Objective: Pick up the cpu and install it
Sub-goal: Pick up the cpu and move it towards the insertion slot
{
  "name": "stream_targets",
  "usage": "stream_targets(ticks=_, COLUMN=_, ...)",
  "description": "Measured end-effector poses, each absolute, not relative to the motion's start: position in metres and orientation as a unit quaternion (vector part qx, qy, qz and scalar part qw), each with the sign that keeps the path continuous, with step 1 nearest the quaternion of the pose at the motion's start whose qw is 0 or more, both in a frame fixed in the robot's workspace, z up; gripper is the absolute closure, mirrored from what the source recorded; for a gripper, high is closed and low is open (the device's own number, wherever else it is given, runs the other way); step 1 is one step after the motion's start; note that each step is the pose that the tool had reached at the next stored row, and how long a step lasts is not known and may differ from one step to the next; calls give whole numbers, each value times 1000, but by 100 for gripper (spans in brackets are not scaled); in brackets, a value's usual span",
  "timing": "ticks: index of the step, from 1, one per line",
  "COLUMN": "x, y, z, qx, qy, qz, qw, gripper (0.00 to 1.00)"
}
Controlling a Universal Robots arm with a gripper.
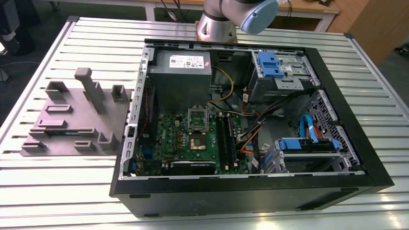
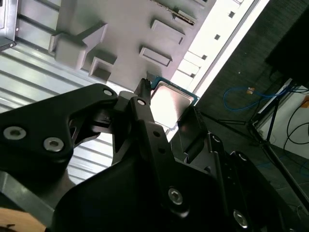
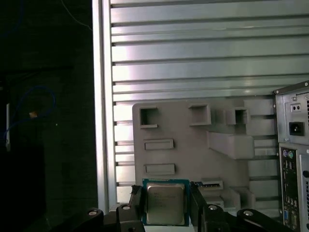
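Note:
The cpu (image 3: 165, 203), a flat square chip with a silvery top and green edge, sits between the two black fingers (image 3: 136, 199) of my gripper (image 3: 166, 193), which is shut on it. In the second wrist view the cpu (image 2: 169, 102) shows in the gripper (image 2: 166, 110) with its metal top catching light. It hangs well above the grey fixture plate (image 3: 193, 154) on the slatted table. In the exterior view the green motherboard (image 1: 191, 143) lies inside the open computer case (image 1: 357, 158), with its socket (image 1: 196, 137) uncovered and the metal frame (image 1: 197, 116) folded back.
The grey fixture plate (image 1: 73, 120) with raised blocks lies at the exterior view's left of the case. Inside the case are a grey power supply (image 1: 181, 79), blue drive bays (image 1: 271, 67), and loose cables (image 1: 255, 129). The arm's base (image 1: 217, 24) stands behind the case.

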State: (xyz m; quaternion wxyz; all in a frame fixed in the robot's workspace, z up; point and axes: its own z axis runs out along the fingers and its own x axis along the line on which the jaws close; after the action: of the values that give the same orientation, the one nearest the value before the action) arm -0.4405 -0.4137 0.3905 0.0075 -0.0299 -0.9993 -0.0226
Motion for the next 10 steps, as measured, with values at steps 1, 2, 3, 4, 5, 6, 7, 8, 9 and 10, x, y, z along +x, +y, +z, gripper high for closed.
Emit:
stream_targets(ticks=1, x=-440, y=-414, z=393, qx=-30, qy=-999, qz=-23, qw=7, gripper=53)
stream_targets(ticks=2, x=-441, y=-414, z=393, qx=-30, qy=-999, qz=-23, qw=7, gripper=53)
stream_targets(ticks=3, x=-441, y=-414, z=393, qx=-30, qy=-999, qz=-23, qw=7, gripper=53)
stream_targets(ticks=4, x=-440, y=-414, z=393, qx=-30, qy=-999, qz=-23, qw=7, gripper=53)
stream_targets(ticks=5, x=-439, y=-414, z=394, qx=-30, qy=-999, qz=-23, qw=7, gripper=53)
stream_targets(ticks=6, x=-436, y=-414, z=394, qx=-30, qy=-999, qz=-23, qw=7, gripper=53)
stream_targets(ticks=7, x=-433, y=-414, z=394, qx=-30, qy=-999, qz=-23, qw=7, gripper=53)
stream_targets(ticks=8, x=-430, y=-414, z=393, qx=-30, qy=-999, qz=-23, qw=7, gripper=53)
stream_targets(ticks=9, x=-426, y=-414, z=393, qx=-30, qy=-999, qz=-23, qw=7, gripper=53)
stream_targets(ticks=10, x=-423, y=-414, z=394, qx=-30, qy=-999, qz=-23, qw=7, gripper=53)
